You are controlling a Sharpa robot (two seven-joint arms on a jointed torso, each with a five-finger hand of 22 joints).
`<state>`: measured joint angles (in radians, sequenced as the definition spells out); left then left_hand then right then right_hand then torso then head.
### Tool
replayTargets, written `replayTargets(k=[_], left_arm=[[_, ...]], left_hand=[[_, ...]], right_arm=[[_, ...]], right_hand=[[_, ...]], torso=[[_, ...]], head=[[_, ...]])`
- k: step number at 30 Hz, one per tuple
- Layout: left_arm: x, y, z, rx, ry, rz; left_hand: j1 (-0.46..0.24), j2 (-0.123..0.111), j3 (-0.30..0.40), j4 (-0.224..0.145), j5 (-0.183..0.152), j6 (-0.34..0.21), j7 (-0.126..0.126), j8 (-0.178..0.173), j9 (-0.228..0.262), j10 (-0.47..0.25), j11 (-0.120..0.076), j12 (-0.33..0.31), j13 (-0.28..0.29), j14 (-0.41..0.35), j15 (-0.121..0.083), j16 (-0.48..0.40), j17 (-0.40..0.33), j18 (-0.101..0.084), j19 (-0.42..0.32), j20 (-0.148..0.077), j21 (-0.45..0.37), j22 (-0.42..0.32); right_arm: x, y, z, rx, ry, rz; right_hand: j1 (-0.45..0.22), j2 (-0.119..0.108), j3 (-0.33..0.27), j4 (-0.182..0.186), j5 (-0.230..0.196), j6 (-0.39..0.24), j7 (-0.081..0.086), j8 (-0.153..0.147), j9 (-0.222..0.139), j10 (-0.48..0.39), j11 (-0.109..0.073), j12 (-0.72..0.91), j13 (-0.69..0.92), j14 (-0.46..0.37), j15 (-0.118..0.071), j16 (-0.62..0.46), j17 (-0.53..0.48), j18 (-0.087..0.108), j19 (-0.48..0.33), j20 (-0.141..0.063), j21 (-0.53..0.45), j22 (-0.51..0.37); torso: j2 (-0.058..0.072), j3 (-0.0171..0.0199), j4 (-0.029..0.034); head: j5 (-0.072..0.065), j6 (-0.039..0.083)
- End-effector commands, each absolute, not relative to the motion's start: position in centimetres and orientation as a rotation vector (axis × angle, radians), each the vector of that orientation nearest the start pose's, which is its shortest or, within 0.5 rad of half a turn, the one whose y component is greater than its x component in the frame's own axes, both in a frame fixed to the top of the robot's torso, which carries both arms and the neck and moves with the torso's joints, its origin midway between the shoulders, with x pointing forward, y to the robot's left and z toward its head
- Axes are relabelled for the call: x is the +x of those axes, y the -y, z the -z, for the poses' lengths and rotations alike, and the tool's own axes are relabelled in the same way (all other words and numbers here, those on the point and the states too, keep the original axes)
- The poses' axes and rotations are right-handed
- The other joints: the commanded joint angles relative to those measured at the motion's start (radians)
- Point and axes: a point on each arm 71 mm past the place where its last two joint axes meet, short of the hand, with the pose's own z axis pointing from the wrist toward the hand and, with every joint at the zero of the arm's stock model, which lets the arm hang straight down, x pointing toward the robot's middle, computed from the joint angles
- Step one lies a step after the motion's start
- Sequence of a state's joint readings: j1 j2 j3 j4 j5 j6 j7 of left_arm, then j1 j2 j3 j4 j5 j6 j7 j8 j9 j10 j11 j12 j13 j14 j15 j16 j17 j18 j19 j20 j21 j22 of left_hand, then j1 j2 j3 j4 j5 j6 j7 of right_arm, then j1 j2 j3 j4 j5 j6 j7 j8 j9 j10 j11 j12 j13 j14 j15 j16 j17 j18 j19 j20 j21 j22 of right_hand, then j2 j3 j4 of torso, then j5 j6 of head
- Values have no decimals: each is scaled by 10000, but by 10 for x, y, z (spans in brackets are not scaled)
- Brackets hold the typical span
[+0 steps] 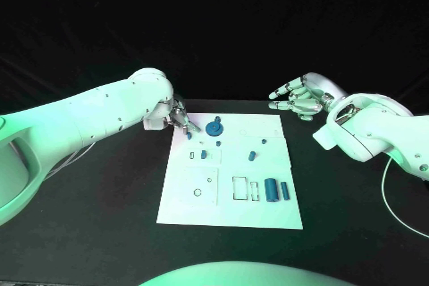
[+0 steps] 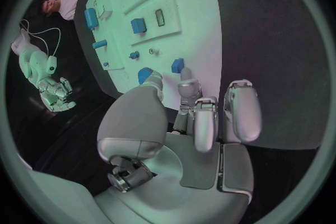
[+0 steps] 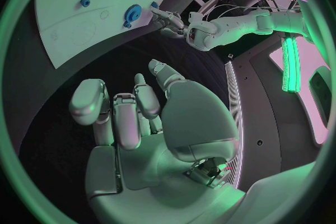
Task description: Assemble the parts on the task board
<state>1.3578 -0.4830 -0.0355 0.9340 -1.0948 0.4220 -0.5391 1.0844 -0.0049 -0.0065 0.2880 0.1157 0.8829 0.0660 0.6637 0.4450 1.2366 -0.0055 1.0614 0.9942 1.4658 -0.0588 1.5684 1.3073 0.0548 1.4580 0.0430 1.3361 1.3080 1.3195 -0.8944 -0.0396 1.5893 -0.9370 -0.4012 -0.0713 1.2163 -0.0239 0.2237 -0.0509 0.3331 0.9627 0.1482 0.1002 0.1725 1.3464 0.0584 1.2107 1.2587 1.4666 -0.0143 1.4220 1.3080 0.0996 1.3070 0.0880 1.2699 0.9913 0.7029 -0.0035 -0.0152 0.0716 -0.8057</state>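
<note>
The white task board (image 1: 232, 174) lies mid-table. At its far left corner, my left hand (image 1: 176, 120) reaches down with its fingertips (image 2: 185, 75) just beside a small blue part (image 1: 191, 136) (image 2: 178, 65); nothing lies between thumb and fingers. A round blue gear-like part (image 1: 214, 127) (image 2: 145, 74) (image 3: 133, 12) stands close to the thumb. My right hand (image 1: 299, 97) (image 3: 140, 117) hovers off the board beyond its far right corner, fingers loosely spread and holding nothing. Two blue cylinders (image 1: 276, 190) lie at the board's right side.
More small blue parts (image 1: 204, 154) (image 1: 252, 154) (image 1: 264, 140) sit mid-board, near outlined slots (image 1: 240, 188). Black table (image 1: 98, 211) surrounds the board. A thin cable (image 1: 386, 193) runs along the right.
</note>
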Motion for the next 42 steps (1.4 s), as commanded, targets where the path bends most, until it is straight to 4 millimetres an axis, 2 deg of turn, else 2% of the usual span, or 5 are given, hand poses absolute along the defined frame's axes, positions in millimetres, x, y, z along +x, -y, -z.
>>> replayTargets(k=[1, 29, 35, 38, 42], left_arm=[[586, -206, 178, -1646, -23963, 1660], [583, -206, 180, -1425, -24240, 1531], [584, -206, 179, -1565, -24058, 1561], [584, -206, 179, -1599, -24011, 1594], [585, -207, 179, -1673, -23908, 1653]], left_hand=[[113, 101, -34, -19, 21, 61, -41, 46, 44, 56, -25, 58, 16, 1050, -104, 24, 2635, 65, 145, -28, 30, 197], [756, 256, 41, -107, 40, 66, -103, 204, 299, 143, -83, 194, 82, 1050, -153, 24, 2635, 60, 162, -77, 22, 236], [1115, 495, 253, -180, 49, 28, -121, 239, 403, 143, -101, 203, 64, 1050, -169, 24, 2635, 62, 163, -94, 4, 243], [1683, 811, 697, -441, 96, -64, -174, 220, 450, 77, -149, 126, -23, 1050, -209, 24, 2635, 70, 156, -120, -25, 229], [2134, 878, 1201, -677, 95, -176, -177, 179, 499, -42, -160, -19, -174, 1050, -223, 24, 2635, 82, 129, -146, -99, 180]], right_arm=[[495, 213, 124, 3117, -16132, -9057], [495, 213, 124, 3091, -16160, -9073], [495, 213, 124, 3086, -16168, -9079], [495, 212, 124, 3076, -16181, -9102], [495, 211, 126, 3078, -16241, -9127]], right_hand=[[55, 16, 82, 1, 25, -18, 2, 44, 15, -83, -8, -57, -10, 549, -51, -52, 289, 115, -66, -20, -41, -8], [69, 22, 101, -6, 77, -14, 3, 49, 19, -84, -7, -58, -12, 550, -52, -56, 288, 117, -68, -22, -52, -21], [69, 22, 101, -6, 77, -14, 3, 49, 19, -84, -7, -58, -12, 550, -52, -56, 288, 117, -68, -22, -52, -21], [73, 22, 105, -9, 85, -13, 3, 49, 20, -83, -7, -56, -10, 549, -52, -62, 280, 119, -73, -23, -59, -33], [75, 23, 107, -10, 88, -13, 3, 50, 21, -85, -7, -60, -14, 548, -52, -66, 275, 123, -84, -23, -73, -58]], torso=[[3, -2, 3], [9, -9, -6], [10, -6, 1], [5, -4, -2], [7, 3, 1]], head=[[-2, 1], [26, -33], [25, -43], [32, -46], [43, -59]])
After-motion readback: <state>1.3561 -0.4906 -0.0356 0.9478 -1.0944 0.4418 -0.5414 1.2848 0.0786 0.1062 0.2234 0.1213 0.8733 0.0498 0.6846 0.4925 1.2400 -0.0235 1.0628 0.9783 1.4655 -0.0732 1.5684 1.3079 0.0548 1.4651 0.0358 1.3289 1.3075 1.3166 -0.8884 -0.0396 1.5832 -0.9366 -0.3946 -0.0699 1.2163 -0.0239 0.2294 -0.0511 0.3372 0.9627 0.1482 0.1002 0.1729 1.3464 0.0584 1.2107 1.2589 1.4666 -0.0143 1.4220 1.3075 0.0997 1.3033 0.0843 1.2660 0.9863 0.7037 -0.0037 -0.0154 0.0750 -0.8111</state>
